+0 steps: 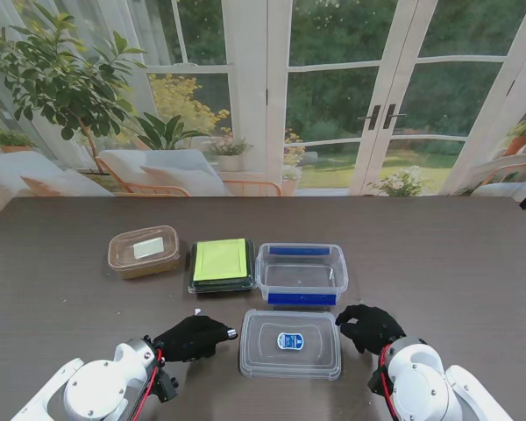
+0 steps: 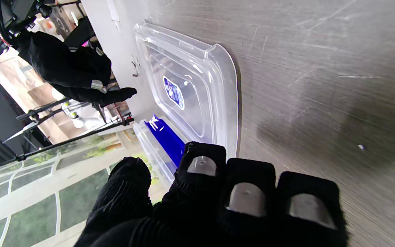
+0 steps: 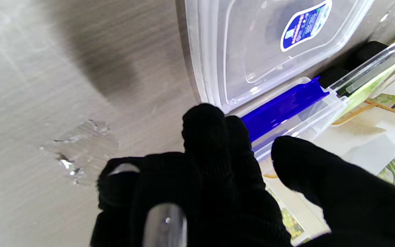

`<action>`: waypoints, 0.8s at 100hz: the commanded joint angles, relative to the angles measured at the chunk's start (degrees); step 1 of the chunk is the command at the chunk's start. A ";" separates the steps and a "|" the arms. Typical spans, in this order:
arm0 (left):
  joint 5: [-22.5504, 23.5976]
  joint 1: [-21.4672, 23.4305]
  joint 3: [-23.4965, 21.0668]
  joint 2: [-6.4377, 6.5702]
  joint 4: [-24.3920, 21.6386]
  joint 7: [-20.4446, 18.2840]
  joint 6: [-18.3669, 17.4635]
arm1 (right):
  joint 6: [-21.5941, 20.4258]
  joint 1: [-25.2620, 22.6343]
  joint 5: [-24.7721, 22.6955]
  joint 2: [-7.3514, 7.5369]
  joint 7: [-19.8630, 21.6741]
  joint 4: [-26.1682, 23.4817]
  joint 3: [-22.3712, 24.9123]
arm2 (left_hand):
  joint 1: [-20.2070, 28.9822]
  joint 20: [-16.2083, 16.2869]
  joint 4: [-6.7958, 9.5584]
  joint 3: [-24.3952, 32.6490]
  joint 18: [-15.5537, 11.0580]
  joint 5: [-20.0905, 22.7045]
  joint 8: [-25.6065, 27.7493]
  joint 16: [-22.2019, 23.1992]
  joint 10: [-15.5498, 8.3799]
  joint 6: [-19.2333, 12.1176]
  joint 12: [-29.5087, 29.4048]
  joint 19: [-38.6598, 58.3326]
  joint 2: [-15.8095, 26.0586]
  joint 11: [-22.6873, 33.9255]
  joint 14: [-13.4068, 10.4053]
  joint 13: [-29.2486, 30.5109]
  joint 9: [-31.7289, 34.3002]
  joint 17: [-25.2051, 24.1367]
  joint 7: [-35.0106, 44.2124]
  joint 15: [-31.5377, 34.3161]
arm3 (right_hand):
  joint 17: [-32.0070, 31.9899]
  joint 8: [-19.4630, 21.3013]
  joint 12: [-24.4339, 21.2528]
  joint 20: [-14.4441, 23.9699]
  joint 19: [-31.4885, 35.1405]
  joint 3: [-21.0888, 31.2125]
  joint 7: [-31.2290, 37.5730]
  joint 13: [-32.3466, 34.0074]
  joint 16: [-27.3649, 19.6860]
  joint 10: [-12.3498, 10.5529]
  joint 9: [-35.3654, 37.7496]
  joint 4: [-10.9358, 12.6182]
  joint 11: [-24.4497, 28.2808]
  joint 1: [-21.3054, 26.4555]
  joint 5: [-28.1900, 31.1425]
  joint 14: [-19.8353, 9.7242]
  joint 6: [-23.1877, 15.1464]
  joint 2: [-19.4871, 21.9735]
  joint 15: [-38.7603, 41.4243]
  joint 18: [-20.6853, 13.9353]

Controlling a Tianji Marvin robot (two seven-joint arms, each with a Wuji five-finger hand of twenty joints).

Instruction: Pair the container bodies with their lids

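Note:
A clear lid point(image 1: 290, 344) with a blue label lies flat near me, between my two hands. Just beyond it stands its open clear container body point(image 1: 302, 273) with blue clips. My left hand point(image 1: 193, 338) hovers beside the lid's left edge, fingers loosely curled, holding nothing. At the lid's far right corner my right hand point(image 1: 369, 327) hovers with curled fingers and thumb apart, also empty. The left wrist view shows the lid point(image 2: 197, 85), the blue clip point(image 2: 165, 137) and my right hand point(image 2: 70, 68). In the right wrist view the lid point(image 3: 262, 44) touches the body point(image 3: 286, 109).
A dark container with a green lid point(image 1: 221, 264) sits left of the clear body. Farther left is a closed brown translucent container point(image 1: 143, 252). The dark wooden table point(image 1: 438, 263) runs wide on both sides; windows lie beyond its far edge.

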 commanded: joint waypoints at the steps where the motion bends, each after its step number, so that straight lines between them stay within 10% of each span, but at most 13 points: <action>1: -0.19 -0.26 0.22 0.01 0.14 -1.18 0.43 | 0.50 -0.53 0.15 0.22 1.23 0.04 0.10 | -0.89 0.49 0.49 0.04 -4.28 -1.27 -0.05 -0.59 -1.13 0.47 -0.89 16.95 0.65 2.61 -3.62 3.11 2.74 4.05 -0.51 6.08 | 34.40 -0.64 1.27 4.22 13.71 1.76 -0.93 0.84 1.29 3.11 5.80 1.67 2.62 -0.62 -2.33 -6.51 1.31 -0.39 4.93 -6.58; 80: 3.37 -3.05 3.09 0.51 1.78 -2.87 5.20 | 4.53 2.69 1.65 1.68 8.22 2.77 -1.87 | -0.37 -1.09 0.46 0.54 -4.08 -2.13 -0.18 -2.70 -1.99 5.38 -4.42 16.63 1.43 2.67 -3.82 3.10 2.72 3.94 -0.79 4.84 | 34.52 -0.33 1.93 5.05 13.71 -0.97 0.01 0.94 2.34 2.32 6.33 2.91 2.11 -2.74 -4.82 -8.35 6.18 1.65 5.25 -7.91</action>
